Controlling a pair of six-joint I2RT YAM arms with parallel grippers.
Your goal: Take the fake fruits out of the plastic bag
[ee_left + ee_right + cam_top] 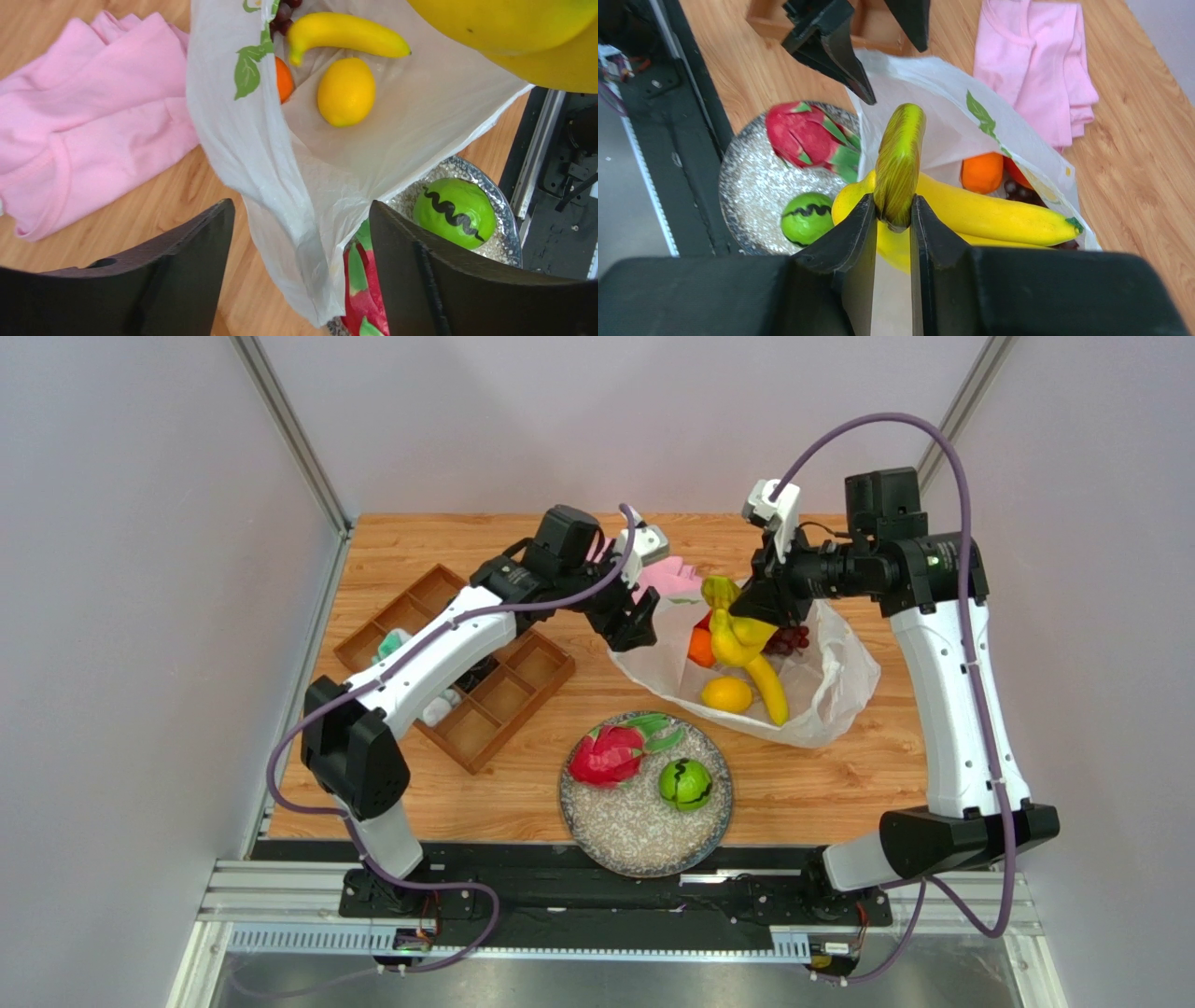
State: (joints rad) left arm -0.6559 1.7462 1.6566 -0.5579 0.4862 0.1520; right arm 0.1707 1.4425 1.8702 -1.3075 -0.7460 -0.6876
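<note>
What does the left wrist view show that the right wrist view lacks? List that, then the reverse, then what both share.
Only the left wrist: the lemon in the plastic bag. Only the right wrist: the right gripper shut on the banana bunch by its stem, plus a corner of the wooden tray. Both: the bag, pink cloth, orange, dragon fruit, green fruit and plate.

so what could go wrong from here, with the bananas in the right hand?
1. The right hand pinches the banana bunch only by its stem; it may swing or slip back into the plastic bag.
2. The left hand is open over the bag's edge, holding nothing; the bag may shift.
3. The plate already holds the dragon fruit and green fruit; adding bananas may knock the round one off.
</note>
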